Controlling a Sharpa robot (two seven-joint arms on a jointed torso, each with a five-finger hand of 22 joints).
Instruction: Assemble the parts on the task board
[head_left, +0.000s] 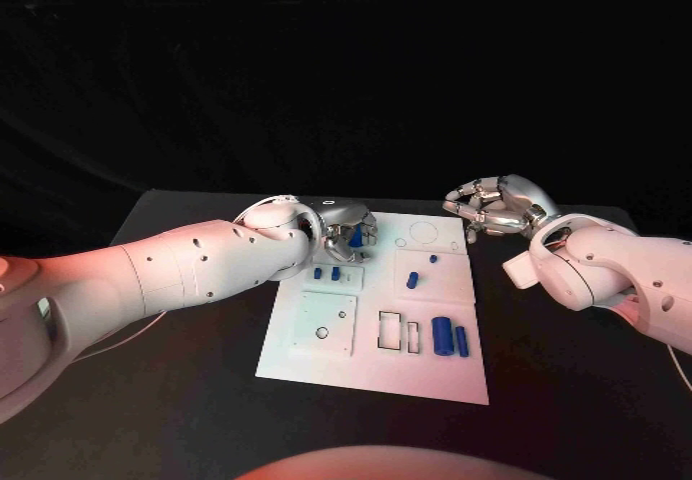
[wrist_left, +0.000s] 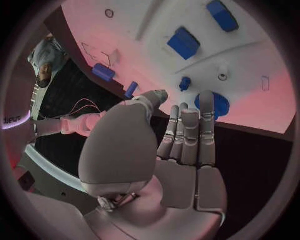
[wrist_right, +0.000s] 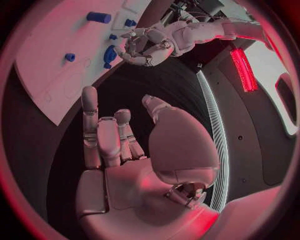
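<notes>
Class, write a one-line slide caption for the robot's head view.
Left hand reaches over the white task board's far corner among blue parts; right hand hovers open beyond the board.

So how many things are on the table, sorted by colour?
Blue parts: 7
White task board: 1
Silver hands, left hand and right hand: 2
Total: 10

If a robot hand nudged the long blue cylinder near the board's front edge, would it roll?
Probably. The blue cylinder looks round and lies on its side on the smooth task board, so a sideways push likely rolls it. It appears rigid, small and probably light.
</notes>
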